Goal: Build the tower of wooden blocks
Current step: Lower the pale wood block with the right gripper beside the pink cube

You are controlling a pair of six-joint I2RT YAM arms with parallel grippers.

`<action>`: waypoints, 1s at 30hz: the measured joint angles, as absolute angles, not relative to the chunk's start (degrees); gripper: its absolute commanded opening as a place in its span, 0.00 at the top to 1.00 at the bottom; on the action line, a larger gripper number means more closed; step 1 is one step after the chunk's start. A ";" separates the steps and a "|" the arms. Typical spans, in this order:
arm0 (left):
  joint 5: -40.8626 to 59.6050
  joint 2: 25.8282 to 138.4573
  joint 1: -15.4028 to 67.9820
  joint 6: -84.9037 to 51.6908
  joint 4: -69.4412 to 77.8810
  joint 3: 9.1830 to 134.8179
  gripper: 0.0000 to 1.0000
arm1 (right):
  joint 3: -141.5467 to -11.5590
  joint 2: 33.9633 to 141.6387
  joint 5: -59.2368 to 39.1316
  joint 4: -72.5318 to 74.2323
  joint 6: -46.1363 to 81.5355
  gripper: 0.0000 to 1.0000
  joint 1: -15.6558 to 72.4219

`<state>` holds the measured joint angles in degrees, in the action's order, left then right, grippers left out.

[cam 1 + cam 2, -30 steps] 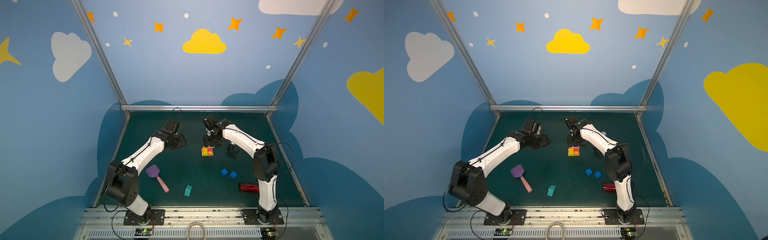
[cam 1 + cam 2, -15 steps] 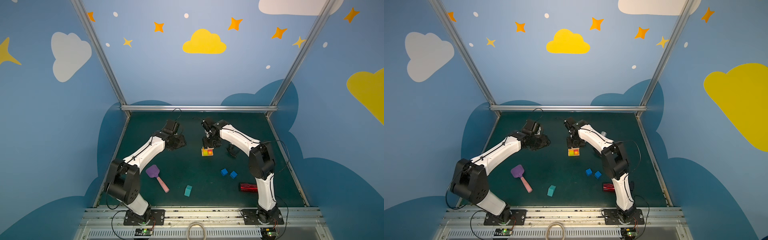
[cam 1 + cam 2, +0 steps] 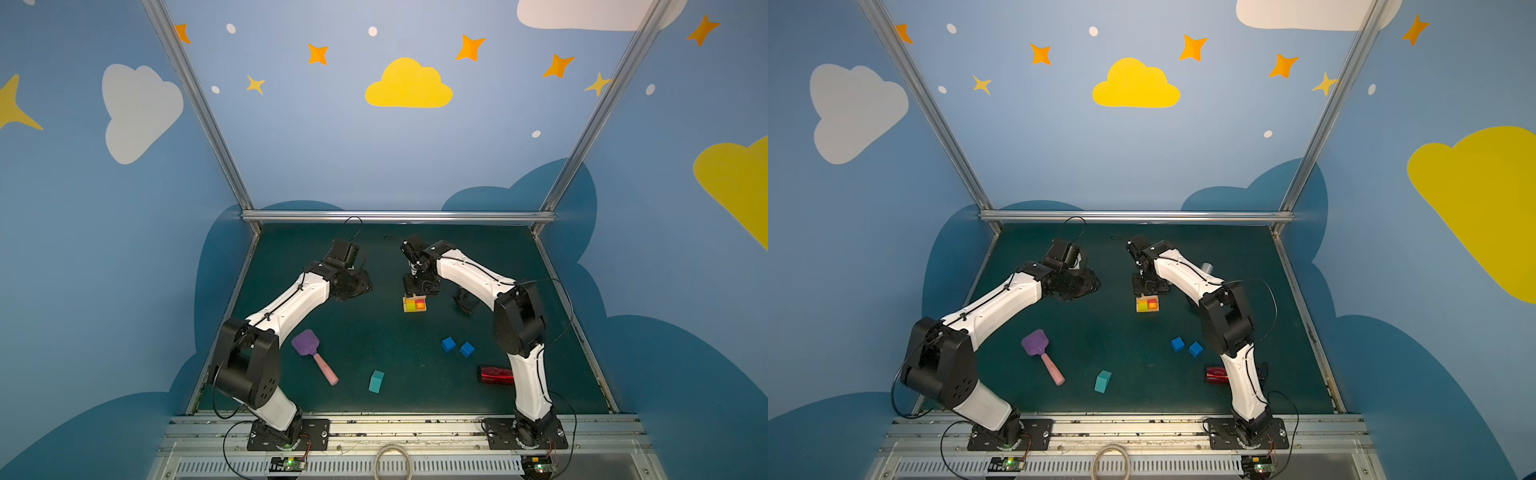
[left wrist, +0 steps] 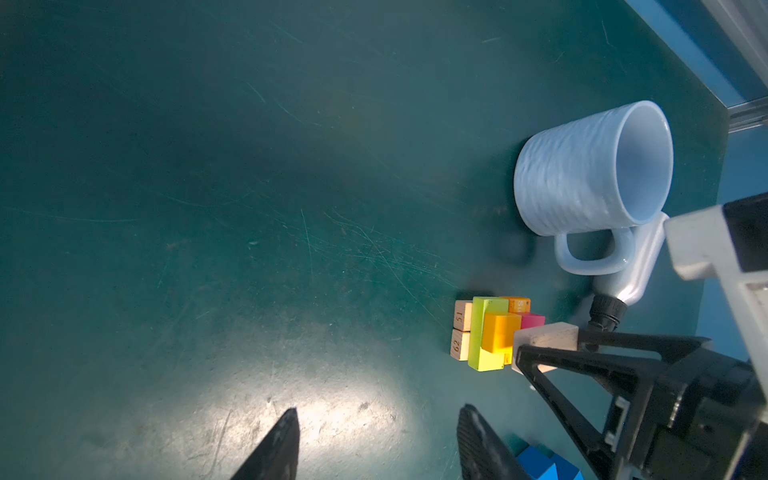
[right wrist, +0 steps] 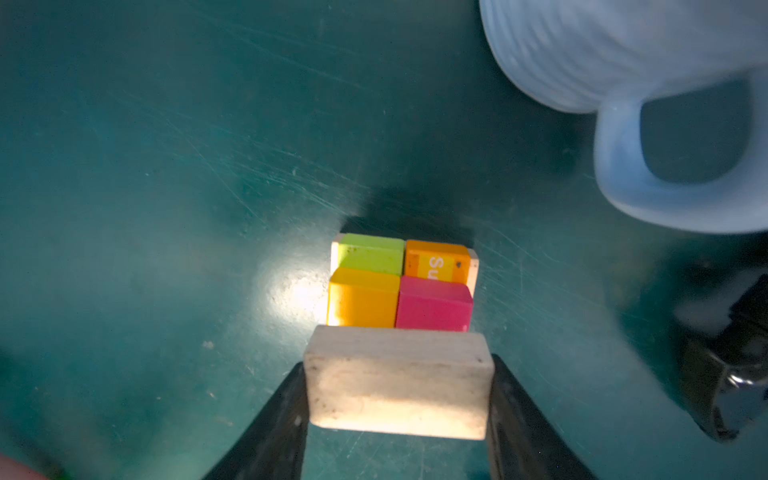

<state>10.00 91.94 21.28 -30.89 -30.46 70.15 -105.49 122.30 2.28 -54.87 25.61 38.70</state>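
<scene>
I see the dark green table mat (image 3: pixel 519 266) under everything. My right claw (image 5: pixel 397 368) is pinching a tan wooden bar (image 5: pixel 395 399) by its two short ends, one finger pressed on each end. My left claw (image 4: pixel 378 411) is spread, with nothing between its fingers, above bare mat.

The white ribbed mug (image 4: pixel 582 174) is near the right claw, a little beyond the tower. The purple spatula with the pink handle (image 3: pixel 311 353) lies well apart from the left claw, back toward that arm's base. The shiny red cylinder (image 3: pixel 496 375) lies well apart from the right claw, just beside the lower part of the right arm.

The tower (image 5: pixel 401 282) stands just below and ahead of the right claw, and off to the side of the left claw. It has tan bars (image 4: pixel 461 332) at the bottom, then a yellow-green bar (image 5: pixel 370 253) beside an orange bar (image 5: pixel 436 264). An orange cube (image 5: pixel 361 297) and a pink cube (image 5: pixel 432 305) are on top. The pinched bar is at the edge of these two cubes; I cannot tell if it touches them.

The teal wooden house-shaped piece (image 3: pixel 376 381) lies far behind both claws, between the two arm bases. The two blue wooden cubes (image 3: pixel 448 344) lie just beside each other, well behind the right claw.
</scene>
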 measured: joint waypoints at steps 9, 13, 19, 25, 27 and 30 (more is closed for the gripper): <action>10.02 91.96 21.10 -30.89 -30.46 70.15 0.39 | -106.96 123.61 2.26 -54.63 25.74 0.52 38.70; 10.07 92.01 21.02 -30.89 -30.46 70.15 0.39 | -106.96 124.07 2.28 -54.63 25.85 0.52 38.70; 10.22 92.44 20.99 -30.89 -30.44 70.15 0.39 | -106.96 124.36 2.35 -54.63 26.17 0.52 38.70; 10.26 92.58 20.99 -30.89 -30.46 70.15 0.39 | -107.04 124.40 2.48 -54.68 26.37 0.51 38.70; 10.37 92.58 20.99 -30.89 -30.44 70.15 0.39 | -107.07 124.42 2.48 -54.68 26.39 0.51 38.70; 10.50 92.62 20.99 -30.89 -30.44 70.15 0.39 | -107.15 124.57 2.50 -54.72 26.57 0.51 38.70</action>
<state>10.50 92.62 20.99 -30.89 -30.44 70.15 -107.15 124.57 2.50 -54.72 26.57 38.70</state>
